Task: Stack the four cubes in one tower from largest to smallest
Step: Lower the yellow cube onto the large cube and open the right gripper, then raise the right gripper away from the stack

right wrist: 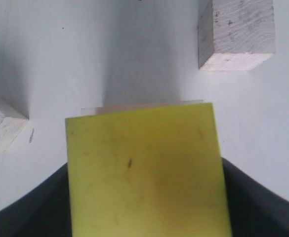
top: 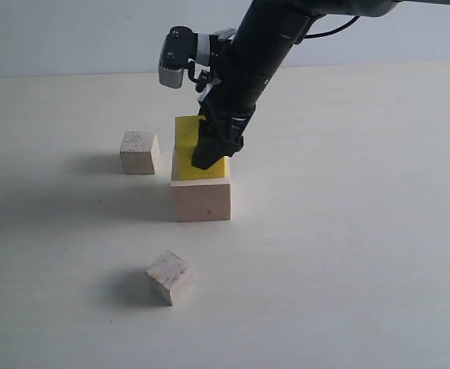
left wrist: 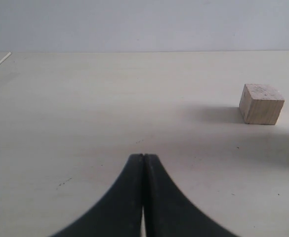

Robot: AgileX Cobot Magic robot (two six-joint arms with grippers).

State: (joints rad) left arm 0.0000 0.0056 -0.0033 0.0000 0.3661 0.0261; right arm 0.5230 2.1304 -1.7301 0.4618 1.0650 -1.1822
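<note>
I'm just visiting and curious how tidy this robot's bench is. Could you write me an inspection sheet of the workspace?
Surface: pale table, faint specks.
Job's things: yellow cube sits on the large wooden cube; the far small cube and the near small cube lie apart on the table.
Clutter: nothing seen.
Grippers: right gripper straddles the yellow cube, grip unclear; left gripper shut, empty.
Cables: black cable by the right arm.
Surroundings: plain pale wall.
</note>
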